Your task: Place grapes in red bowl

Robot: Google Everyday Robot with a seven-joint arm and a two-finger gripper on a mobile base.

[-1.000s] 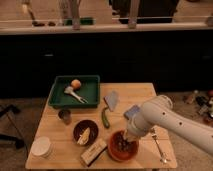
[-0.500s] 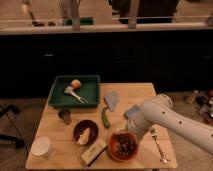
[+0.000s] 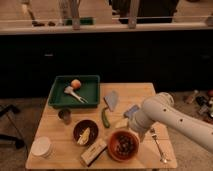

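— Where are the grapes?
— In the red bowl, near the wooden table's front edge, beside the dark brown bowl.
— And the gripper?
— Just behind the red bowl's rim, under the white arm. Whether its jaws are apart, I cannot tell.

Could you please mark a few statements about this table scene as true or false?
1. The grapes lie inside the red bowl. True.
2. The green tray is empty. False: it holds an orange fruit and a utensil.
3. The hand hovers over the white cup. False: it sits just above the red bowl, right of the cucumber.
4. The dark brown bowl sits left of the red bowl. True.
5. A fork lies by the table's right edge. True.
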